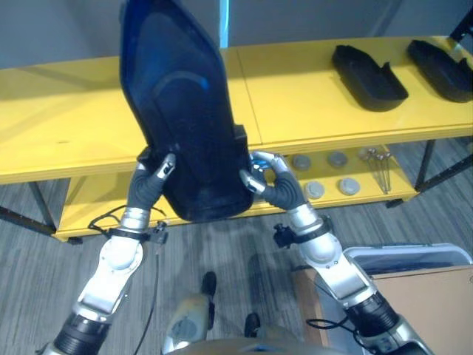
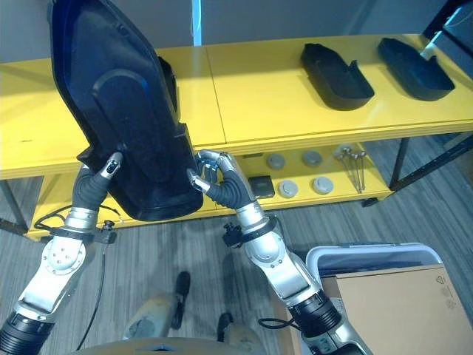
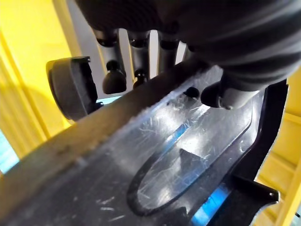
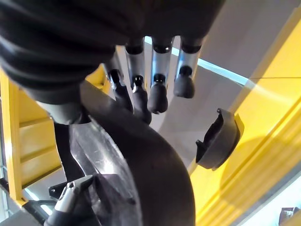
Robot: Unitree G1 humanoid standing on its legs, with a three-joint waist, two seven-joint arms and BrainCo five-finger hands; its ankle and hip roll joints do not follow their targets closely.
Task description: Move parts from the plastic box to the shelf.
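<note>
Both hands, left hand and right hand, clamp the big black part; keep level, lower flat onto shelf.

Silver-grey arms; dark ribbed wrist covers; dark-tipped fingers

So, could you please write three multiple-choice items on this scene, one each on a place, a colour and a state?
1. Where do the two small black parts lie?
A. On the shelf's top board
B. On the floor
C. In the box

2. What colour is the shelf?
A. Grey
B. Yellow
C. White

3. How is the big black part held?
A. By the left hand alone
B. By no hand
C. Between the left hand and the right hand

Key: 1 A, both rest on the top board at its right end. 2 B, its boards are yellow. 3 C, a hand grips each lower edge.
</note>
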